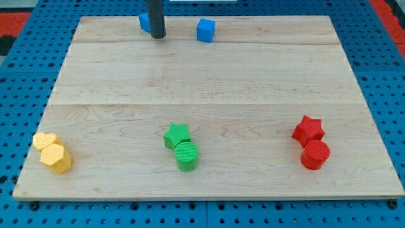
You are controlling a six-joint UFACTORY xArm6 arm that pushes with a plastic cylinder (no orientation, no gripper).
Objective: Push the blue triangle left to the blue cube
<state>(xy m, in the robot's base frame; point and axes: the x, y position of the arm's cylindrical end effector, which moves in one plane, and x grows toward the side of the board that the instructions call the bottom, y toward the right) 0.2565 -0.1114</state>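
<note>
- My tip (156, 37), the lower end of the straight dark rod that serves as the tool, rests on the pale wooden desk (209, 82) near its top edge, left of centre in the frame. The tool has no jaws and grasps nothing.
- The blue plastic triangle block (145, 23) sits just left of the rod and slightly above my tip. The rod hides its right part, so only its blue left part shows at the desk's top edge, and its shape cannot be made out. I cannot tell whether the rod touches it.
- The blue plastic cube (205, 30) stands to the right of my tip, near the top edge, apart from the rod and well apart from the blue triangle block. The triangle block lies on the cube's left, with the rod between them.
- Lower centre: a green plastic star (177, 135) with a green ribbed cylinder (186, 156) touching it just below and to the right.
- Lower right: a red plastic star (308, 130) with a red cylinder (315, 154) touching it from below.
- Lower left, near the desk's corner: a yellow heart-shaped block (44, 140) with a yellow hexagonal block (56, 158) touching it below.
- A blue perforated surface (25, 82) surrounds the desk.
</note>
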